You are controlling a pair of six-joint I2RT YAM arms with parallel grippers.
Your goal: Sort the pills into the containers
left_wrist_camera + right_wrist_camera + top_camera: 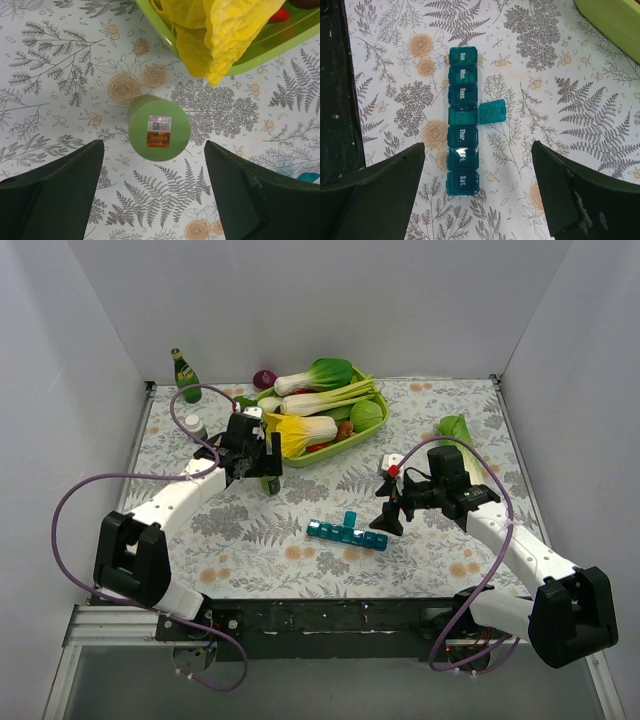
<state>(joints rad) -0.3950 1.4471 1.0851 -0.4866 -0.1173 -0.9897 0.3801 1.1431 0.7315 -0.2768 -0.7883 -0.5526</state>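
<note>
Here we see the containers, a teal strip of 7 lidded compartments, lying flat on the floral table cloth near the middle front, with the 4th lid flipped open to the side. Our right gripper hangs above the strip, its jaws spread wide and holding nothing. Our left gripper is also wide apart. A small green-capped bottle stands upright between its fingers, touching neither, just beside the lime-green basket.
</note>
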